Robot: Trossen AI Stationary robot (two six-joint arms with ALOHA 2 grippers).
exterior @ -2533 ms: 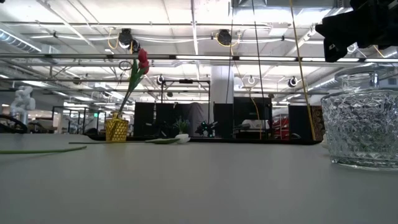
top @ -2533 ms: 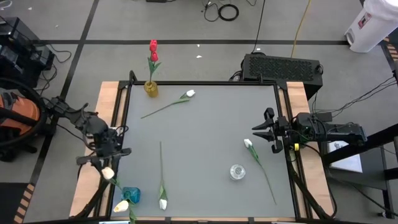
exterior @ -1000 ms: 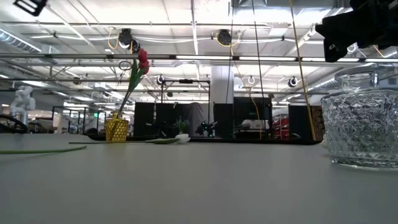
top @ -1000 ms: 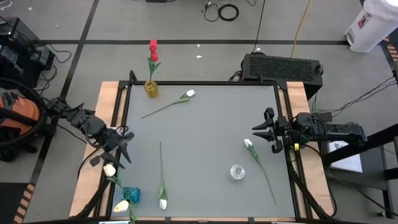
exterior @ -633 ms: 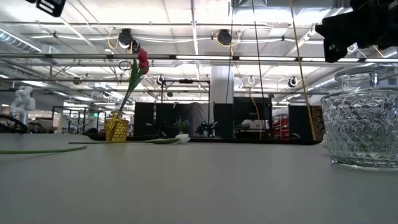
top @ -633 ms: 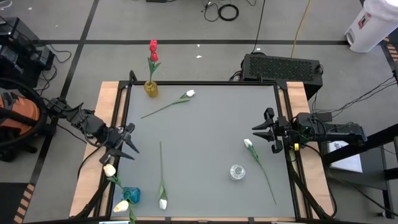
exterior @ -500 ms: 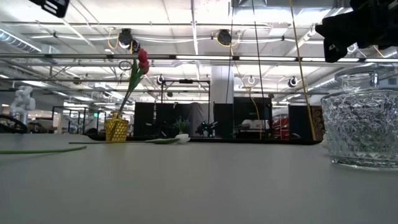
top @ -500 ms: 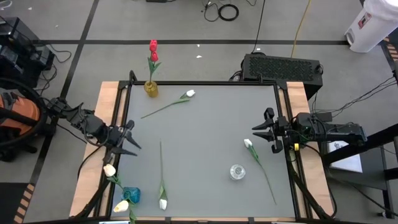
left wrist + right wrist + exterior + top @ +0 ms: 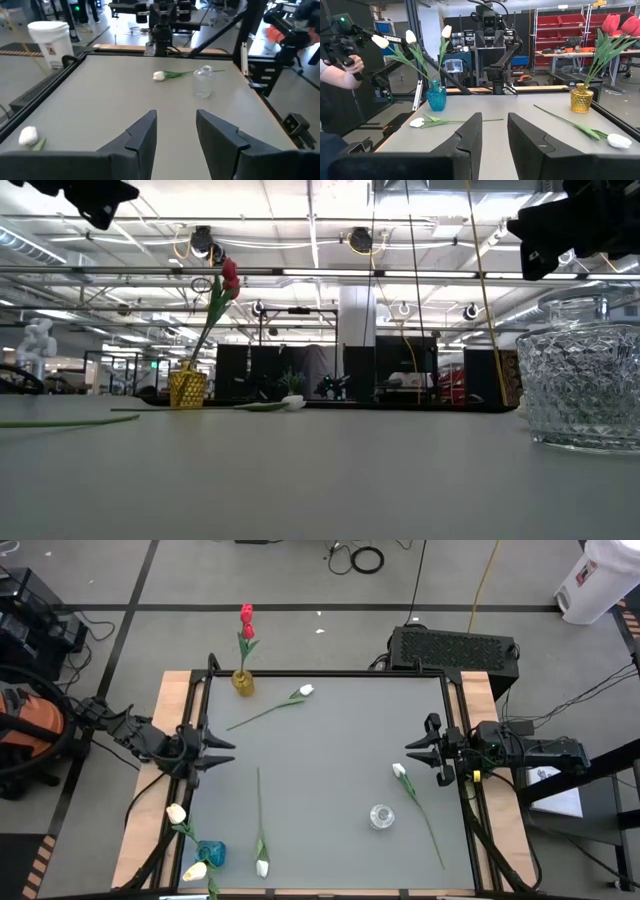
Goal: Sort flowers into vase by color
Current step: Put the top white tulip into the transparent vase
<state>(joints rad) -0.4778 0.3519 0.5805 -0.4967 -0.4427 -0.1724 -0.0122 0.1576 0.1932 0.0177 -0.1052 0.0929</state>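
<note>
**Tulips spread over the tabletop, both tools empty at its side edges**

In the high view, two red tulips [image 9: 246,620] are seen standing in a yellow vase [image 9: 243,682] at the upper left corner of the grey tabletop [image 9: 330,770]. A blue vase [image 9: 211,853] at the lower left corner holds three white tulips [image 9: 177,813], whose heads lean out past the left edge. Three white tulips are left lying flat: one [image 9: 268,708] in the upper left part, just right of the yellow vase; one [image 9: 260,825] in the lower left part, its head near the bottom edge; and one [image 9: 416,798] in the right part, running down toward the lower right corner. A clear glass vase [image 9: 381,816] is placed just left of the right-hand stem, empty.

The middle of the tabletop is left open between these flowers.

The left tool [image 9: 222,752] is held over the left edge, at mid-height of the frame, its fingers parted and nothing between them. The right tool [image 9: 418,751] is held at the right edge, near the head of the right-hand tulip, its fingers likewise parted and empty.
</note>
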